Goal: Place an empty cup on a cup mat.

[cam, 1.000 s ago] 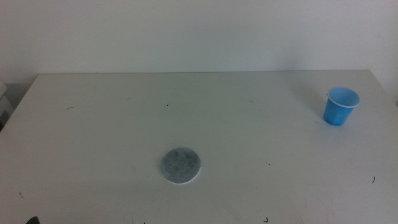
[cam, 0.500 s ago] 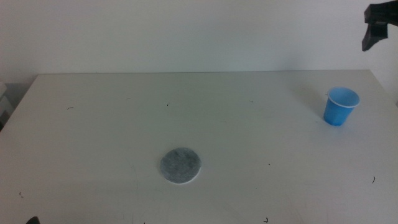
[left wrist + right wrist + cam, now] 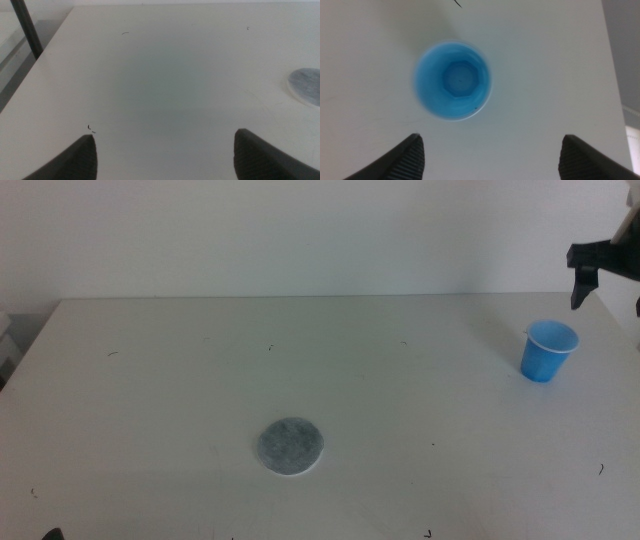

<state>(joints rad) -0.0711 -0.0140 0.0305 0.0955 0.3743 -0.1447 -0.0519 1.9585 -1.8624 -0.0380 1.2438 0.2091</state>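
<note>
The blue cup [image 3: 548, 351] stands upright and empty at the table's far right. The right wrist view looks straight down into the cup [image 3: 452, 80]. The grey round cup mat [image 3: 291, 446] lies flat near the front middle, far from the cup; its edge shows in the left wrist view [image 3: 306, 86]. My right gripper [image 3: 605, 270] hangs above and just right of the cup, partly cut off by the picture's edge; it is open [image 3: 490, 157] and apart from the cup. My left gripper [image 3: 165, 155] is open and empty, low over the table's front left.
The white table [image 3: 200, 380] has small dark marks. Its right edge [image 3: 612, 75] runs close beside the cup. A dark pole [image 3: 27, 30] stands off the table's left edge.
The right arm has come into the middle view from the upper right and dropped lower towards the cup. Cup and mat have not moved.
</note>
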